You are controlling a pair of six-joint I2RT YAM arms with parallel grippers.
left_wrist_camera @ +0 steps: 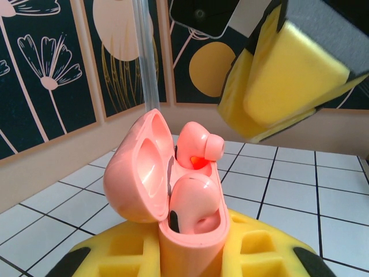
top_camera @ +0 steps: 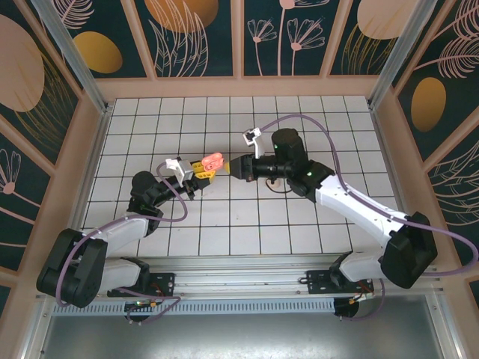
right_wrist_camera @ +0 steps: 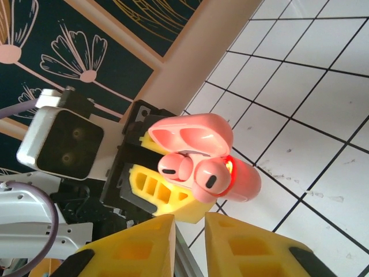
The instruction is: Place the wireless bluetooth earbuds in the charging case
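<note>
- The left gripper (top_camera: 199,174) was clamped on the pink charging case (top_camera: 212,160), holding it over the white tiled table (top_camera: 299,224) a little left of the middle.
- From the left wrist view, the case (left_wrist_camera: 193,242) stood upright between the yellow foam fingers (left_wrist_camera: 259,254), with its lid (left_wrist_camera: 138,173) swung open to the left.
- One pink earbud (left_wrist_camera: 195,202) sat low in its well inside the case.
- The second pink earbud (left_wrist_camera: 199,149) stood higher, poking up above the rim just behind the first. A red-orange glow showed beneath it.
- I couldn't tell whether that raised earbud was fully home in its well.
- The right gripper (top_camera: 233,167) pointed leftward at the case from just beside it. Its jaws were drawn together with nothing between them.
- Seen from the left wrist, the right gripper (left_wrist_camera: 277,86) hung above and to the right of the raised earbud, apart from it and not touching.
- From the right wrist, that gripper's own yellow fingertips (right_wrist_camera: 167,242) were near the open case (right_wrist_camera: 242,179), with only a narrow slit between them. Both earbuds (right_wrist_camera: 210,176) faced the camera, side by side.
- The left arm's wrist camera (right_wrist_camera: 60,141) sat behind the case in that view.
</note>
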